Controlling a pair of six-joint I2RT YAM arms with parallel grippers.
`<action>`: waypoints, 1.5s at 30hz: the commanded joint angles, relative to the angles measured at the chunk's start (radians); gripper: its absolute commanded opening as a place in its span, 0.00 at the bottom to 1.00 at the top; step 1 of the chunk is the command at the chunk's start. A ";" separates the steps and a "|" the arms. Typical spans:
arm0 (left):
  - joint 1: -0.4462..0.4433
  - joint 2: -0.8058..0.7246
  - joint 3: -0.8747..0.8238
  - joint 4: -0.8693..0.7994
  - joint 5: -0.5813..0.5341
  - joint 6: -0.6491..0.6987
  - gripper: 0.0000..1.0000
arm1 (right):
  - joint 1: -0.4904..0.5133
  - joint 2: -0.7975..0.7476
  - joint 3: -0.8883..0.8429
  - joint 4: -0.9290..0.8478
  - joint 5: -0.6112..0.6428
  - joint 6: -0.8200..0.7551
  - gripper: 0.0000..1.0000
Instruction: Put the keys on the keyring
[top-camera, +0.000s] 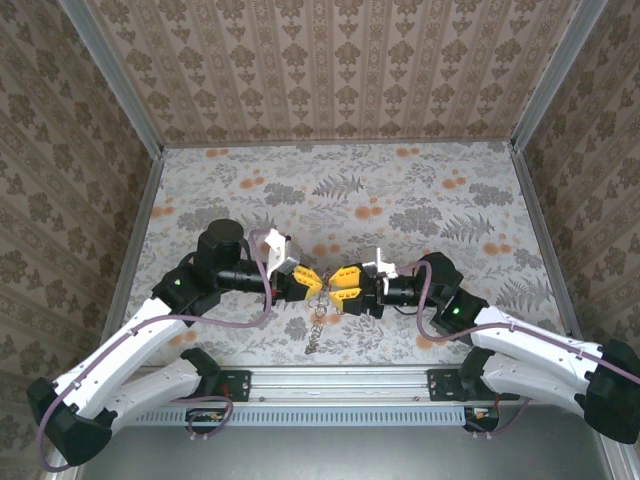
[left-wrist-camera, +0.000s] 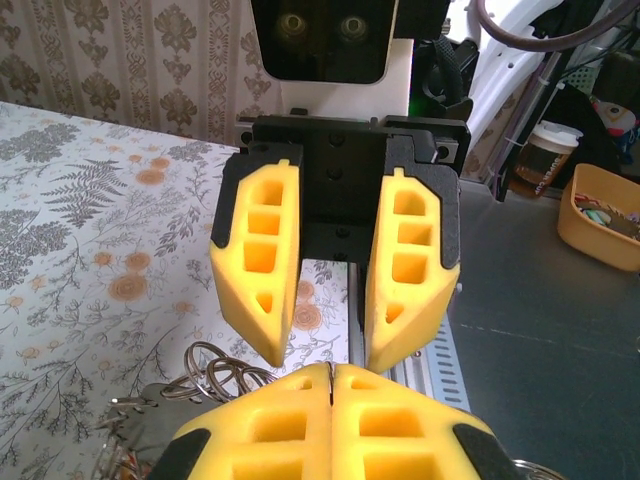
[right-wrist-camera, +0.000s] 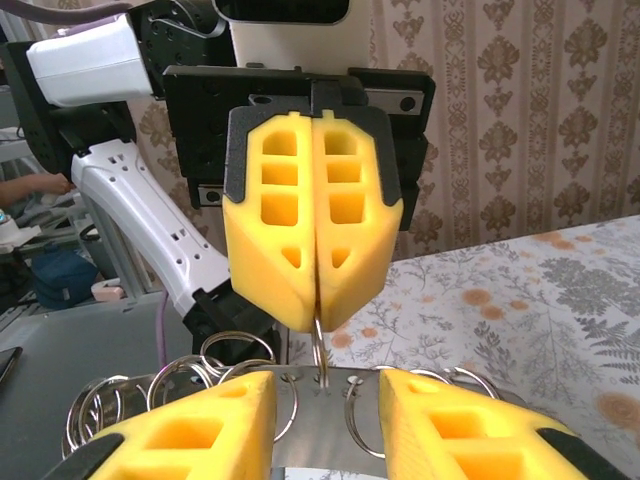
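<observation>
Since the keyring (left-wrist-camera: 218, 372), a bunch of steel split rings with a short chain (top-camera: 314, 335) hanging down, needs one loop held firm for threading, the left gripper (right-wrist-camera: 318, 312) is pinched shut on a thin wire loop of it. Nose to nose with it, the right gripper (left-wrist-camera: 330, 348) has its fingers apart, straddling a flat metal piece (right-wrist-camera: 322, 425) among the rings, probably lining up a second hold. I cannot pick out either key. All this is held up in the air, well above the table's (top-camera: 400, 200) middle. Open room lies farther out and to both sides.
</observation>
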 joint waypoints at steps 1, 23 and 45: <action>-0.010 -0.001 0.005 0.051 0.038 -0.009 0.00 | 0.010 0.017 0.038 0.025 -0.029 -0.006 0.33; -0.015 0.014 0.007 0.056 0.034 -0.003 0.00 | 0.027 0.046 0.084 -0.036 -0.050 -0.037 0.00; -0.029 0.037 0.059 -0.094 -0.069 0.057 0.21 | 0.029 -0.033 0.165 -0.338 0.025 -0.133 0.00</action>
